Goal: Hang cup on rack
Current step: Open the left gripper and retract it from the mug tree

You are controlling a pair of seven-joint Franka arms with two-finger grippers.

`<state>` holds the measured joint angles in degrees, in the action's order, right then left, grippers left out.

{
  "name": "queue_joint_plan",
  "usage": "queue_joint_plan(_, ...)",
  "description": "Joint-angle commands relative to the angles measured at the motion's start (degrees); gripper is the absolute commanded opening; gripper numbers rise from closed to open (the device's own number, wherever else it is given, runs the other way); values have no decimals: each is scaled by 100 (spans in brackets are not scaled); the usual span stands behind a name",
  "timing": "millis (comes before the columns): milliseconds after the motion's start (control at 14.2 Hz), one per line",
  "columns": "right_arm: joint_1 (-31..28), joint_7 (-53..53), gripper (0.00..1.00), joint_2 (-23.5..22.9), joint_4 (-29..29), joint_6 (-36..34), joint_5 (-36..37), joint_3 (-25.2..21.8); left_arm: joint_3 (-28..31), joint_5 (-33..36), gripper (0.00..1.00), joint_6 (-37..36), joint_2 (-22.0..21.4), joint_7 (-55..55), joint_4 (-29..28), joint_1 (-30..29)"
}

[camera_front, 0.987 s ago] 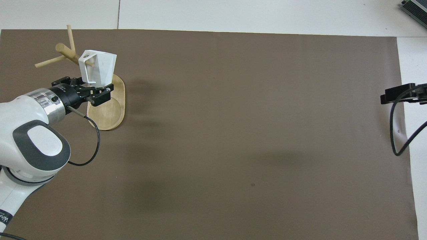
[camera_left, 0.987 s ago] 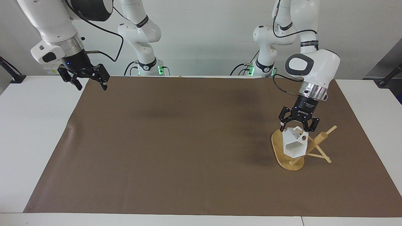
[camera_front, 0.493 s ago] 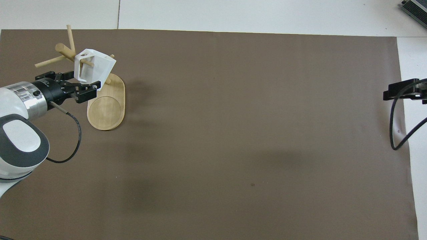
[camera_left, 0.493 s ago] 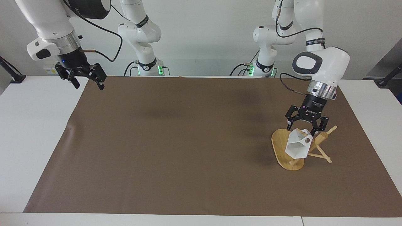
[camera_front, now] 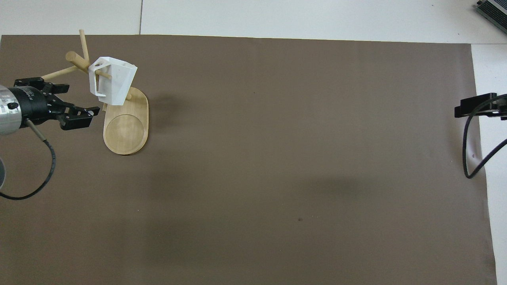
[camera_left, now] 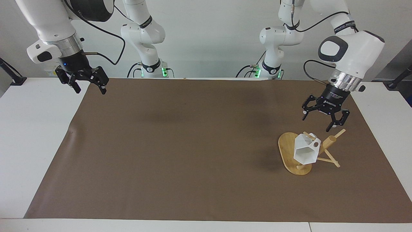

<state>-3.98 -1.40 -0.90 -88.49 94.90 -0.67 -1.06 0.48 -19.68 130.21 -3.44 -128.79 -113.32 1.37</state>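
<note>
The white faceted cup (camera_left: 305, 151) hangs by its pierced tab handle on a peg of the bamboo rack (camera_left: 329, 141), tilted, above the rack's oval base (camera_left: 285, 147). In the overhead view the cup (camera_front: 114, 81) sits on the peg beside the post, over the base (camera_front: 126, 132). My left gripper (camera_left: 317, 124) is open and empty, up in the air above the rack and clear of the cup; it also shows in the overhead view (camera_front: 79, 99). My right gripper (camera_left: 90, 90) is open and empty, waiting over the mat's corner at the right arm's end (camera_front: 475, 109).
A brown mat (camera_left: 193, 145) covers most of the white table (camera_left: 35, 135). The rack stands on it toward the left arm's end. A black cable (camera_front: 471, 158) hangs from the right arm.
The left gripper has let go of the cup, risen and drawn back from the rack. The cup has settled on the peg. The right gripper has barely moved.
</note>
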Motion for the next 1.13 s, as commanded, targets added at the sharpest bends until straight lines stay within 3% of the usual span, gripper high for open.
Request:
queue_joint_plan(0, -6, -124, 100, 134, -151, 37, 111, -17, -31, 884, 100, -785, 10, 264, 477, -66)
queue_joint_plan(423, 3, -89, 100, 160, -151, 28, 76, 1, -22, 1001, 100, -1094, -17, 4110, 522, -119)
queue_joint_plan(846, 3, -89, 100, 160, -151, 28, 76, 1, 13, 1028, 100, -1156, -8, 6626, 662, -119)
queue_joint_plan(1057, 3, -89, 100, 160, -151, 28, 76, 1, 57, 1307, 100, -1655, -52, 7926, 785, -119)
